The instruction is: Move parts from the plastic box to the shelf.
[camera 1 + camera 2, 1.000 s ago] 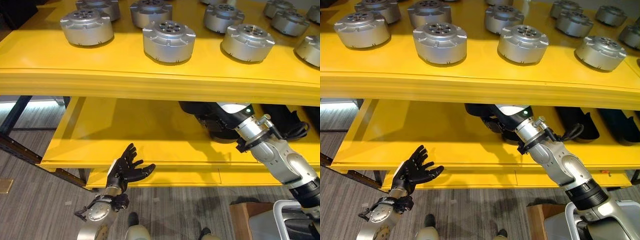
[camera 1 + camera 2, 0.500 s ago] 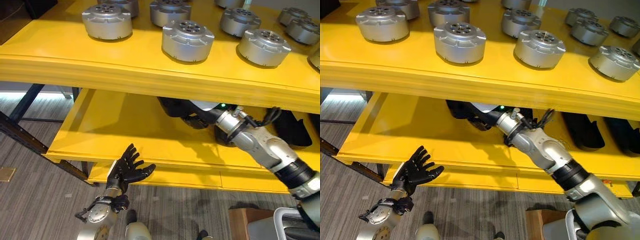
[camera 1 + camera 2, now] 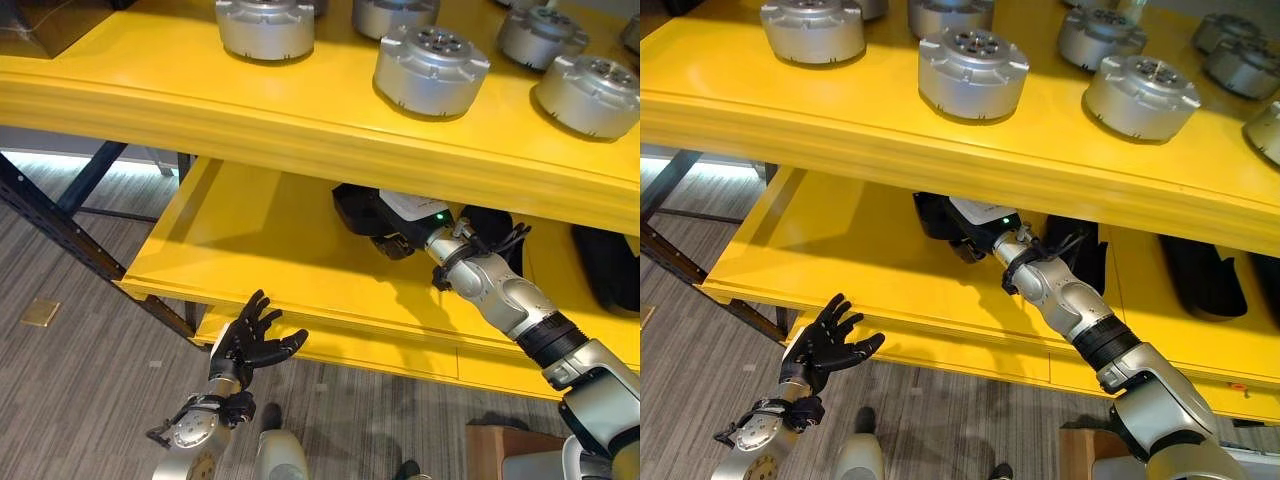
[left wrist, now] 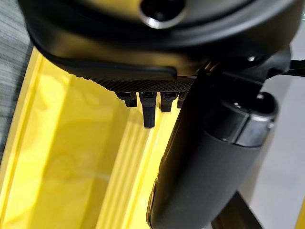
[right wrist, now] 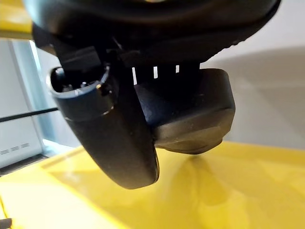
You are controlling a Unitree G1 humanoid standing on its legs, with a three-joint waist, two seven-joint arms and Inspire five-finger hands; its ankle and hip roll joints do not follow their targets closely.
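One black part (image 5: 190, 114) is clasped by the right hand (image 5: 119, 143); left hand (image 3: 250, 340) spread, well apart.

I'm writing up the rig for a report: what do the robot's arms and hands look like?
Both arms are silver-grey metal with dark joint bands. The left hand is black, its fingers ribbed. The right hand is dark too; its wrist carries a white section with a small green light and looped black cables.

We are looking at a bright yellow shelf (image 3: 250, 95) carrying round silver-grey metal parts (image 3: 973, 72). Below it, a dark black part (image 5: 190, 114) is sitting against the black right hand (image 5: 107, 138) over the yellow lower board (image 3: 840, 260). The black left hand (image 3: 248, 345) is showing against grey streaked flooring (image 3: 80, 380).
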